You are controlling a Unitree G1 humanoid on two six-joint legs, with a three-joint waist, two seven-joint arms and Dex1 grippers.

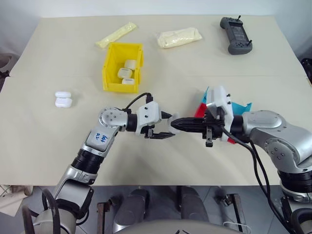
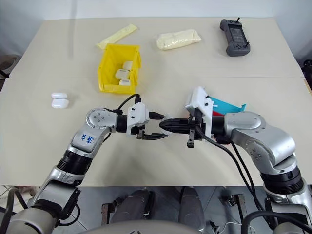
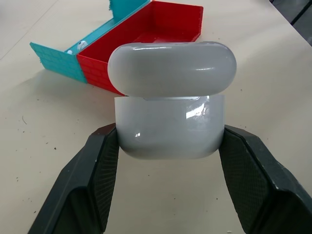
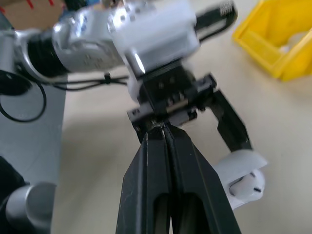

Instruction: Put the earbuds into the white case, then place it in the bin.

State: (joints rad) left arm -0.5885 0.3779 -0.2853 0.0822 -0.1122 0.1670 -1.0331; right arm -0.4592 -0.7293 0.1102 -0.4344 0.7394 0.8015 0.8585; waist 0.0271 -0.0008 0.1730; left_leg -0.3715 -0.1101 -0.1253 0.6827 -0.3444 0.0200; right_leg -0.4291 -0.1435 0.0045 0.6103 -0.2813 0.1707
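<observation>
My left gripper (image 1: 164,126) is shut on the white case (image 3: 168,129), one finger on each side of its body. The case's lid (image 3: 171,67) stands flipped open. In the right wrist view the case (image 4: 243,180) shows a small rounded white piece in its open top, seemingly an earbud. My right gripper (image 1: 175,123) is shut, its two fingers (image 4: 165,161) pressed together, the tip pointing at the case from the right and very close to it. Nothing shows between its fingers. The yellow bin (image 1: 108,73) stands farther back on the left and holds three white cases (image 1: 127,73).
A red and teal tray (image 3: 146,29) lies behind my right wrist. One more white case lies at the left of the table. Two pale yellow packets (image 1: 116,35) (image 1: 179,37) and a grey handheld controller (image 1: 235,35) lie along the far edge.
</observation>
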